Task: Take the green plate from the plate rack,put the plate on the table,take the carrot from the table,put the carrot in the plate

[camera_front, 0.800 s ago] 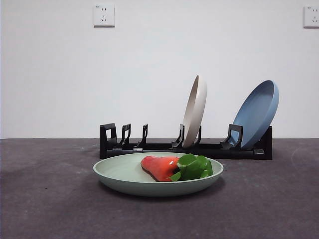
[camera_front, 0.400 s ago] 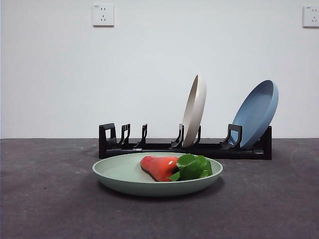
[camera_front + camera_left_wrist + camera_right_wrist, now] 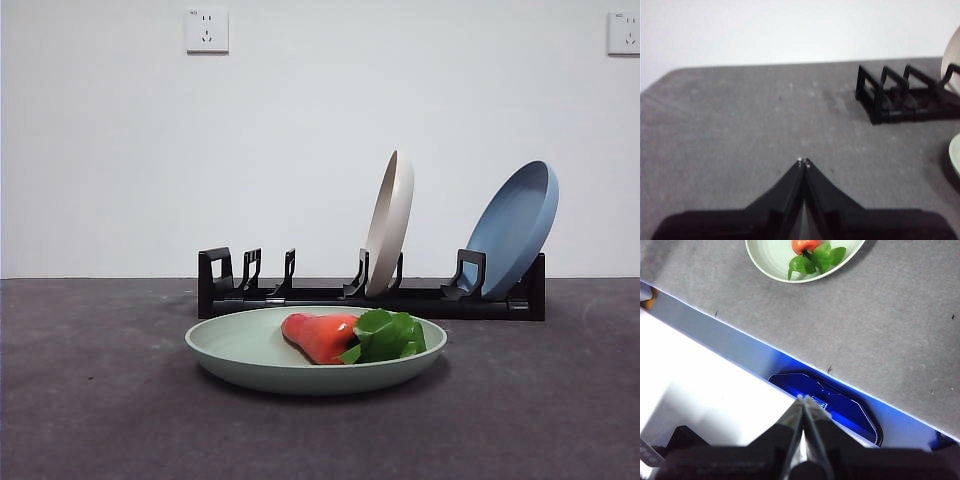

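On the table (image 3: pixel 100 400), in front of the plate rack (image 3: pixel 300 296) and apart from it, lay the green plate (image 3: pixel 240 352), flat, rim up. In the plate: the carrot (image 3: pixel 322 335), on its side, its green leafy top toward the plate's right side in the front view. In the rack: one cream-white plate (image 3: pixel 390 222), near upright; one blue plate (image 3: pixel 514 228), leaning at the right end; the left slots unfilled. Left gripper (image 3: pixel 803 162): above bare table beside the rack's end, jaws pressed together, nothing held. Right gripper (image 3: pixel 803 398): past the table's edge, well apart from the plate, jaws likewise closed on nothing.
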